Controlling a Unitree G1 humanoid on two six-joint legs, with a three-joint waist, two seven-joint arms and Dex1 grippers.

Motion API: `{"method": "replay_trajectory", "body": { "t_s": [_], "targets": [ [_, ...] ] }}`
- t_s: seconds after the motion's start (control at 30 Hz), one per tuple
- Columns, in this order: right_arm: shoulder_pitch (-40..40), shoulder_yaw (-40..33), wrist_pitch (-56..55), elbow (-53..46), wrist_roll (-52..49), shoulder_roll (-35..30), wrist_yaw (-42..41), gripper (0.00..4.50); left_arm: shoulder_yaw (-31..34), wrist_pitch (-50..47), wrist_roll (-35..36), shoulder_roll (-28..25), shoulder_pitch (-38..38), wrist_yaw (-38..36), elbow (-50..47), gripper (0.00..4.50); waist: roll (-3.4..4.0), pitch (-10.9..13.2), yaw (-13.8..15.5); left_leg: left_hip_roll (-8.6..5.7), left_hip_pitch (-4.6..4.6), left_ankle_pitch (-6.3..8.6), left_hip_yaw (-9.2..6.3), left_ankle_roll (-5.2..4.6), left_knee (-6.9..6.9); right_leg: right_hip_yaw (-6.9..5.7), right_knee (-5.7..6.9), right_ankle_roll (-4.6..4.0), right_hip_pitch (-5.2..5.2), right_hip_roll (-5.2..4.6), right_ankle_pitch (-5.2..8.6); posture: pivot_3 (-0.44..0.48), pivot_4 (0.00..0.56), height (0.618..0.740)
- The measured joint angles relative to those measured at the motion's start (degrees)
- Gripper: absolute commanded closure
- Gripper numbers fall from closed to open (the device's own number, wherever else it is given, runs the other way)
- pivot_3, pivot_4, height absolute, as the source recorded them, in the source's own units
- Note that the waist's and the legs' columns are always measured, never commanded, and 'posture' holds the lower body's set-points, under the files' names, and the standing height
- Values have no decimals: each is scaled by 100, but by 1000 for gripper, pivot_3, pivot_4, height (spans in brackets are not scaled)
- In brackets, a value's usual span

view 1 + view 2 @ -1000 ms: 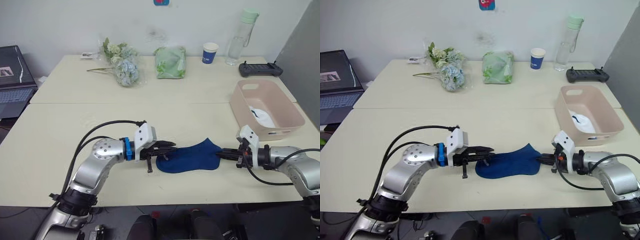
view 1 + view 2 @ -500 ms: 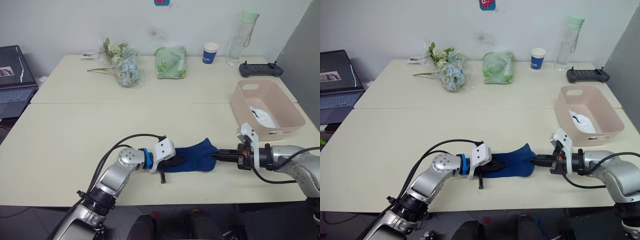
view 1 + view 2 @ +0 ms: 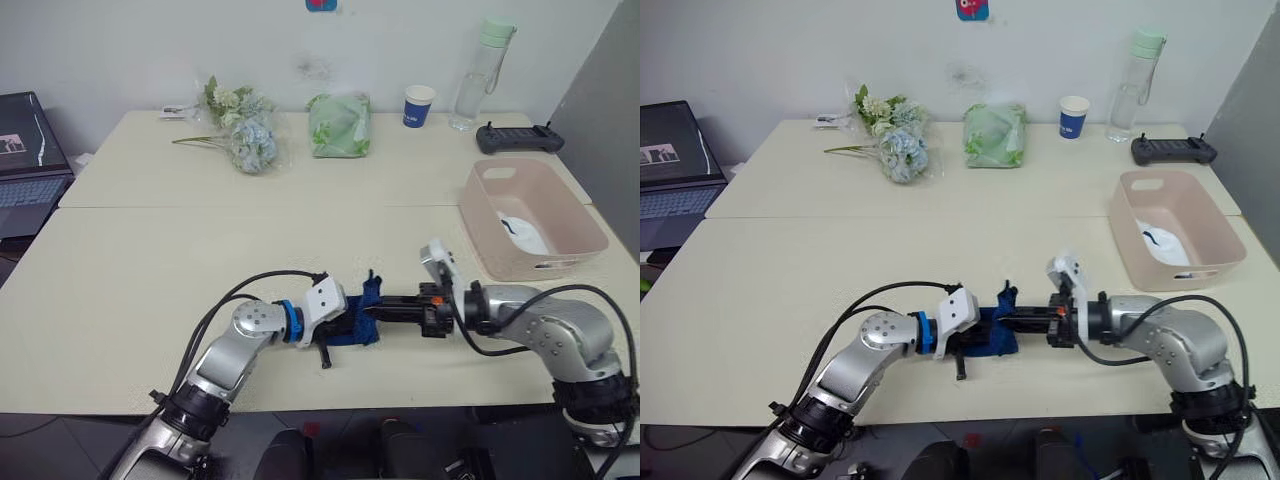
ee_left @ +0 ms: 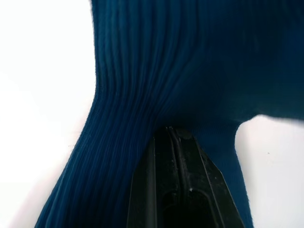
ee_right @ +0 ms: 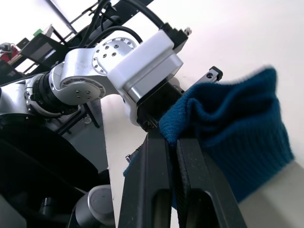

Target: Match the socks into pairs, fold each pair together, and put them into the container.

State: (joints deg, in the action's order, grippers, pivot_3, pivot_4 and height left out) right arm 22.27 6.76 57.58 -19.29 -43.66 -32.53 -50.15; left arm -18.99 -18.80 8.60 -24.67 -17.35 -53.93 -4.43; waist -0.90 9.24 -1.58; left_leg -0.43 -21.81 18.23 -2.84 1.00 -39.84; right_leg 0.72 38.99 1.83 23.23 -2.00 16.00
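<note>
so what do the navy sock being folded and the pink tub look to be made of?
Navy blue sock: soft ribbed knit fabric, matte; fine parallel ribs show in the left wrist view, and it bunches where the right gripper pinches it. Pale pink rectangular tub: likely moulded plastic, smooth with a slight sheen, rounded corners, cut-out handle slots.

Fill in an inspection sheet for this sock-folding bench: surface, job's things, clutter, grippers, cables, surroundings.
Surface: two cream tables pushed together.
Job's things: navy socks bunched near the front edge; pink tub to the right with a white sock inside.
Clutter: flowers, green bag, cup, bottle, controller along the far edge.
Grippers: left gripper shut on the navy socks; right gripper shut on their raised end.
Cables: black cable looping over the left arm, another over the right.
Surroundings: laptop at left, white wall behind.
</note>
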Motion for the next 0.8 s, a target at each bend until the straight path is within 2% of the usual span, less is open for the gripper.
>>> {"method": "replay_trajectory", "body": {
  "t_s": [0.1, 0.27, 0.37, 0.47, 0.5, 0.53, 0.63, 0.73, 0.8],
  "targets": [
    [113, 292, -149, 249, 234, 92, -44, 4500, 516, -496, 379, -470, 203, -50, -651, 4478, 0, 0, -7, 2, -1, 0, -1, 0, 1, 0, -1, 0, 2, 0, 0, 0, 150, 740],
    [383, 799, -401, 633, 583, 257, -244, 4500, 1626, -1442, 1088, -1560, 421, -170, -1741, 4478, 1, 1, -9, 0, 1, 0, -2, 0, 1, -2, -1, 0, 2, -1, 0, 0, 150, 740],
    [560, 1051, -550, 895, 808, 455, -310, 4500, 2134, -1693, 1305, -1749, 369, -48, -1890, 4478, 1, 1, -3, 0, 0, 0, -1, 0, 1, -3, -4, 0, 1, -2, 0, 0, 150, 740],
    [702, 1219, -684, 1111, 964, 681, -362, 3630, 2208, -1787, 1436, -1790, 427, -15, -2009, 4500, 0, 1, 7, -2, -2, -1, -1, 2, 1, -3, -6, 0, 1, -3, 0, 0, 150, 740],
    [707, 1225, -688, 1117, 967, 686, -366, 3630, 2208, -1798, 1446, -1790, 431, -12, -2014, 4500, 0, 1, 7, -2, -2, -1, -1, 2, 1, -3, -6, 0, 2, -3, 0, 0, 150, 740],
    [753, 1251, -712, 1178, 985, 699, -394, 3216, 2208, -1835, 1549, -1781, 467, 10, -2064, 4500, 0, 1, 11, -2, -3, -1, -2, 2, 2, -4, -6, 0, 2, -5, 0, 0, 150, 740],
    [755, 1038, -536, 1118, 815, 509, -515, 2468, 2225, -2136, 1903, -1732, 389, 125, -2327, 4500, 0, 2, 14, -2, -6, -1, -3, 2, 1, -4, -6, 0, 3, -7, 0, 0, 150, 740],
    [775, 608, -318, 909, 586, 346, -487, 1382, 2161, -2251, 2060, -1731, 121, 189, -2488, 4500, 0, 2, 11, -2, -4, 0, -2, 2, 2, -3, -5, 0, 2, -6, 0, 0, 150, 740],
    [793, 330, -104, 769, 389, 302, -426, 1382, 1937, -2166, 1978, -1797, 83, 145, -2495, 4500, 0, 2, 3, -2, -2, 0, -1, 2, 5, -2, -5, 0, 3, -5, 0, 0, 150, 740]
  ]
}}
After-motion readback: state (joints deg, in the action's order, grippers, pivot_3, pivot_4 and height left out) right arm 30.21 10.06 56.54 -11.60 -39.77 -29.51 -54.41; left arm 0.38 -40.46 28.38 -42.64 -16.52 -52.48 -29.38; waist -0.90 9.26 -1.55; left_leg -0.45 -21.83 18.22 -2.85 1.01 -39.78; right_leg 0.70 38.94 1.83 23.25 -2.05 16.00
